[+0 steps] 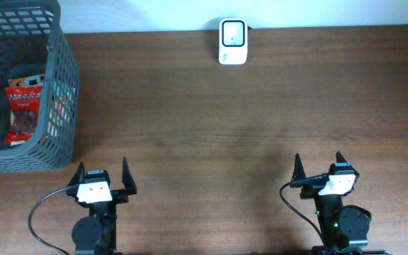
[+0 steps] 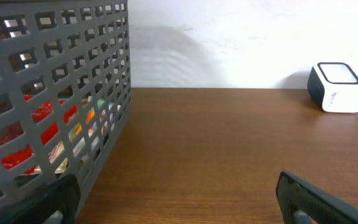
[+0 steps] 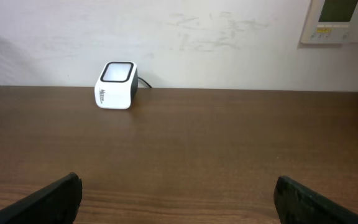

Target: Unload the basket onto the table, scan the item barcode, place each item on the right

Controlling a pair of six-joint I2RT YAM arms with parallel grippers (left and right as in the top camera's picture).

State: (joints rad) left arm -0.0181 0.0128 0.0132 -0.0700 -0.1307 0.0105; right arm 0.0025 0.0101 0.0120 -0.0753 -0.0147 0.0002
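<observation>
Red snack packet (image 1: 24,113) lies in grey basket (image 1: 62,85), upper left of frame. Left end effector (image 1: 102,170) and right end effector (image 1: 319,164) released, empty; recommend left descends vertically inside wall.

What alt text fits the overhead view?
A dark grey plastic lattice basket holding a red snack packet sits left on a brown wooden table, a white box-shaped scanner at the far edge. The left gripper and right gripper wait open at the near edge.

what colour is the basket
The basket is dark grey with open grid walls, clearest in the left wrist view.
</observation>
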